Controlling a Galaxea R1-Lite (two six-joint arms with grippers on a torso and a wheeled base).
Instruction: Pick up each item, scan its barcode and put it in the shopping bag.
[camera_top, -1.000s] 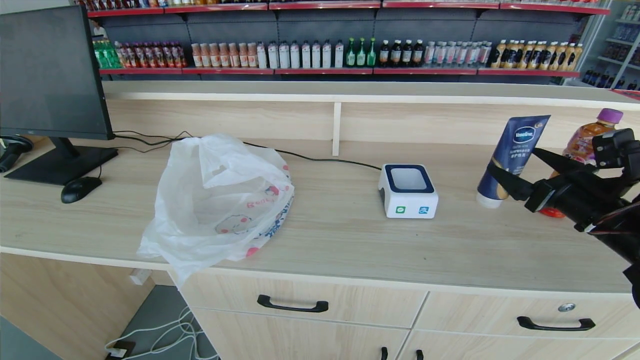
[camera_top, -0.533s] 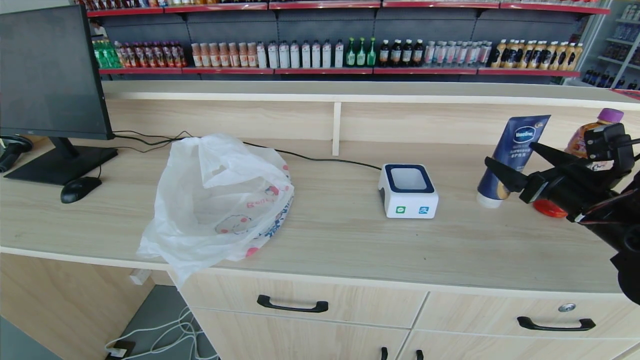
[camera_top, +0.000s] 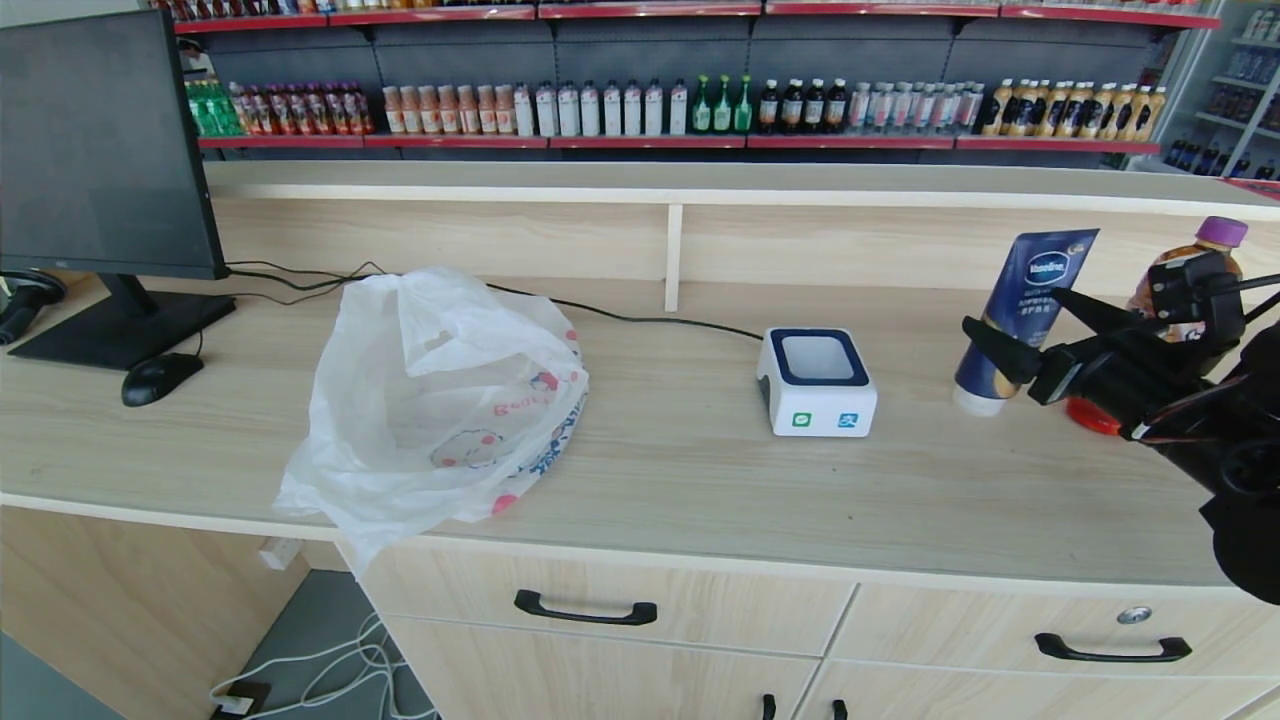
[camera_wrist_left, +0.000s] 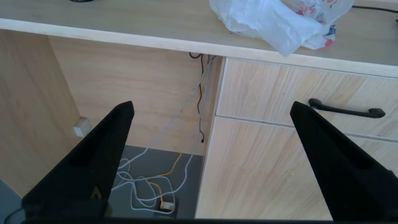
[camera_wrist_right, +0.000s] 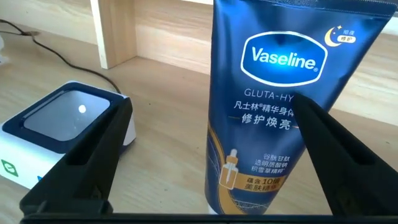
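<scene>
Low at the left, in front of the drawers (camera_wrist_left: 292, 112) under the worktop (camera_top: 700, 480) edge: left end effector (camera_wrist_left: 208, 112), fingers wide apart, nothing held. On the worktop, shopping bag (camera_top: 440, 390), slumped open, at 9 o'clock from the scanner (camera_top: 815, 380). At 3 o'clock from the scanner: tube (camera_top: 1025, 320), standing on its cap, with the right end effector (camera_top: 1015, 312) level with its lower half, fingers spread to either side and not closed on it. Bottle (camera_top: 1160, 275) at 2 o'clock from the tube, close by the wrist.

Likely trouble:
- Tipping the tall, narrow-footed tube if one finger lands first.
- Buckling its soft body under a hard squeeze.
- Nudging the bottle on the lift.

From the right wrist view: the tube's front label up close, no barcode on that face, so probably a turn needed over the scanner glass. From the head view: the route past the scanner to the bag, and the bottle's nearness. From the left wrist view: the bag's edge overhanging the worktop front.
</scene>
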